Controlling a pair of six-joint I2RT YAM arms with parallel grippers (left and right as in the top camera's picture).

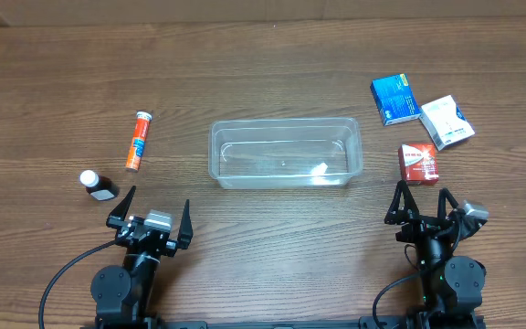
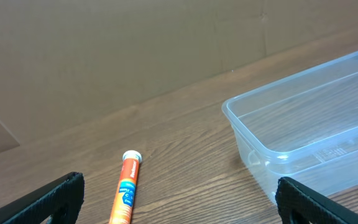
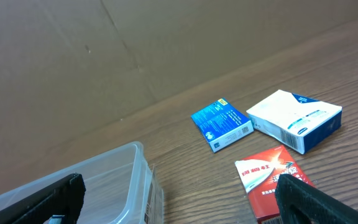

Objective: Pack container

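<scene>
Here, left gripper (image 1: pixel 160 197) and right gripper (image 1: pixel 421 193) gape wide, empty, short of the container (image 1: pixel 286 122).

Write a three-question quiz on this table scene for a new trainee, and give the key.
1. True or false: the container already holds a box.
2. Which box lies nearest the right gripper? A: blue box. B: white box. C: red box.
3. How many items lie on the table on the left gripper side of the container, and what are they?

Key: 1 false. 2 C. 3 two: the orange tube and the small dark bottle.
</scene>
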